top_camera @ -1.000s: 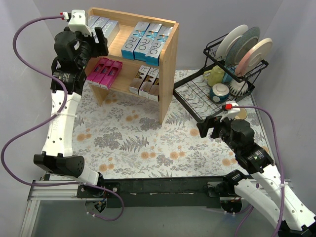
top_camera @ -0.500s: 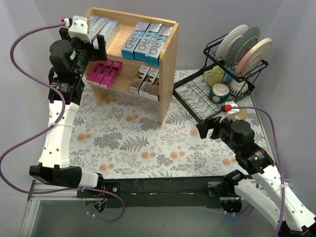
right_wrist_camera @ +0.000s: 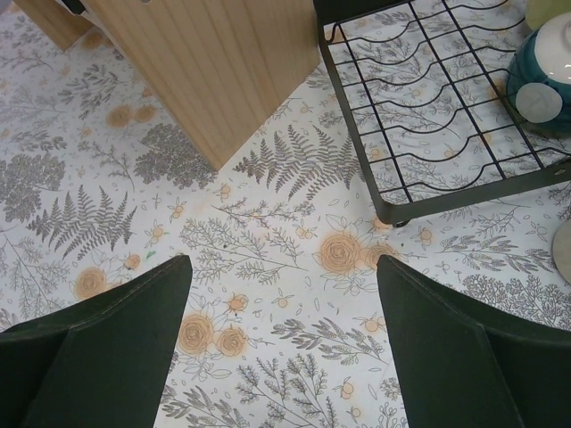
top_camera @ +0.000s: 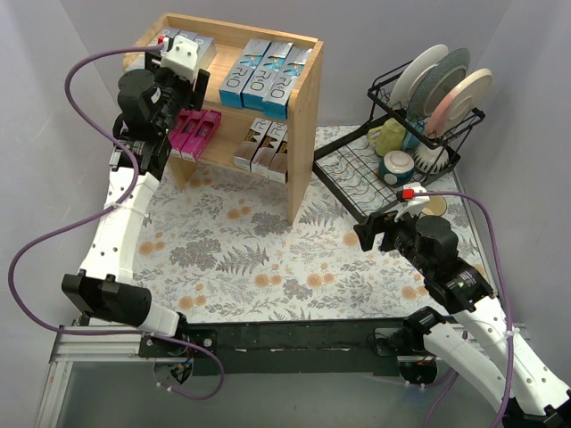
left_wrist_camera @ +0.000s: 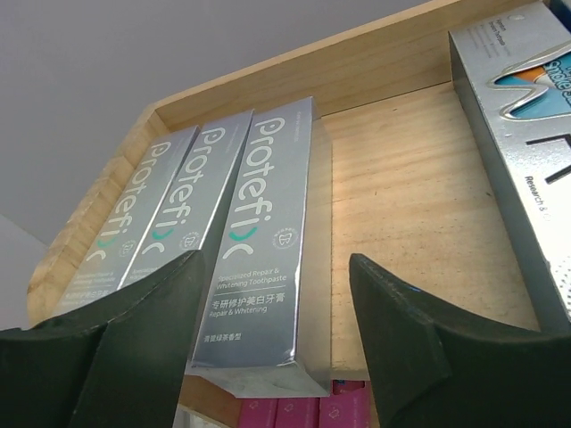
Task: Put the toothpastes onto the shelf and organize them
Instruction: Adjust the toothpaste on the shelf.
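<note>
The wooden shelf [top_camera: 306,107] holds several toothpaste boxes: three silver Protefix boxes [left_wrist_camera: 268,241] at the top left, blue boxes [top_camera: 266,69] at the top right, pink boxes [top_camera: 194,130] at the lower left and brown and white boxes [top_camera: 261,148] at the lower right. My left gripper [top_camera: 185,64] is open at the top left of the shelf. In the left wrist view [left_wrist_camera: 275,267] its jaws straddle the rightmost silver box, which lies flat on the shelf board [left_wrist_camera: 410,169]. My right gripper [top_camera: 379,230] is open and empty above the floral mat [right_wrist_camera: 284,267].
A black dish rack [top_camera: 357,178] with plates, a mug and a bowl stands at the right, and its tray shows in the right wrist view [right_wrist_camera: 419,107]. The floral mat [top_camera: 250,259] covers the table in front of the shelf.
My left gripper has turned and shifted slightly right at the shelf's top-left corner, over the silver boxes. The right arm has not moved.
</note>
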Motion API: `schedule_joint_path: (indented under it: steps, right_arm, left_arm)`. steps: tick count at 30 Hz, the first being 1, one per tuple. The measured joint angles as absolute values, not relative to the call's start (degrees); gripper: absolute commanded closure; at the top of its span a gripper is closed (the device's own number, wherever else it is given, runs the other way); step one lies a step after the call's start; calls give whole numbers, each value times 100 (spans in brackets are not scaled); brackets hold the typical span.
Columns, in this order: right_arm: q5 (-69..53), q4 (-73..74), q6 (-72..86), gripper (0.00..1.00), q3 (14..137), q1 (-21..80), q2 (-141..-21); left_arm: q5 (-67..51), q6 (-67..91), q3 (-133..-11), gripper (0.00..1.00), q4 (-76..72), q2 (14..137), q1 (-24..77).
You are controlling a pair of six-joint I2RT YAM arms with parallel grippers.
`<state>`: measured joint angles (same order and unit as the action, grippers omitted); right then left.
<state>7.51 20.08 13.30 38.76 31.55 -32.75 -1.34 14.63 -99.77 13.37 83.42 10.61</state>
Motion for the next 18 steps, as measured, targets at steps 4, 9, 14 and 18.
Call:
schedule_joint_path:
  steps: [4, 9, 14, 18]
  right_arm:
    - [751, 2008, 1330, 7, 3876, 3155, -3271]
    - [753, 2010, 1328, 7, 3876, 3155, -3273]
    - [755, 2010, 1328, 7, 3876, 3155, -3277]
    - [753, 2010, 1328, 7, 3876, 3155, -3299]
  left_arm:
    - [86, 1315, -9977, 45, 1234, 8493, 1125]
    - [484, 1227, -9981, 50, 1057, 8582, 1162]
    - [794, 1245, -10112, 53, 1052, 8707, 1221]
    - [987, 1288, -10213, 52, 1087, 8790, 1258]
